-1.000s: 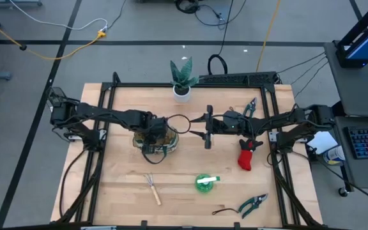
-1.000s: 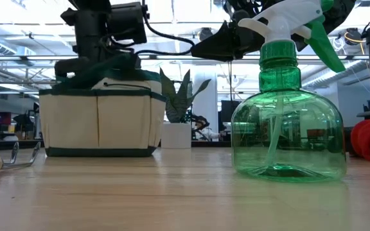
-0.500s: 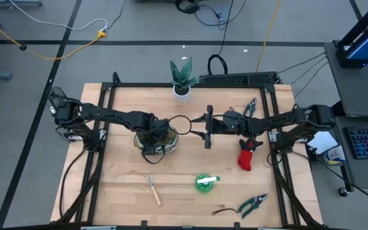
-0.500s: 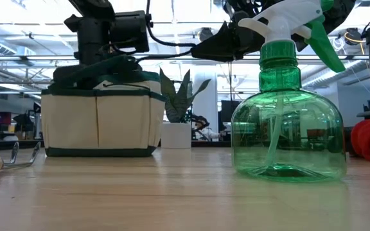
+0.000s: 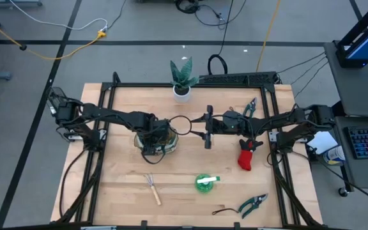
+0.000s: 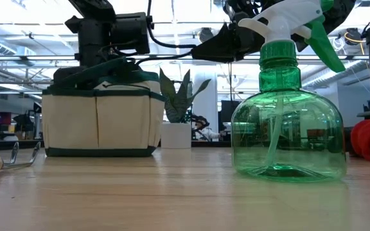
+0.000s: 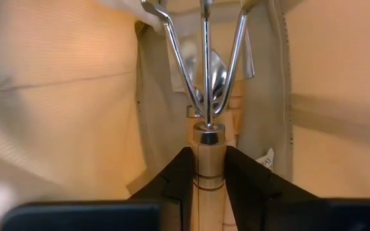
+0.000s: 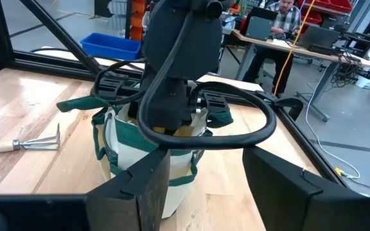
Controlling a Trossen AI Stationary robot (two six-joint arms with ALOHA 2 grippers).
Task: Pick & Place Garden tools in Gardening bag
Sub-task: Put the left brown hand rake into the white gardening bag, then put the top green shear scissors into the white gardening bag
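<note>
Nothing shifted since half-second earlier. Left gripper (image 7: 205,186) pinched rake (image 7: 207,96) by wooden handle, tines pointing straight ahead from fingers into bag (image 5: 155,137). Right gripper (image 8: 204,186) half open, empty, just right of bag.

Left arm reaches to mid-desk, its pincer (image 7: 209,186) pointing down, fingers (image 7: 175,183) clamped on a wooden handle; right arm stretches level, its pincer (image 8: 201,186) half open
</note>
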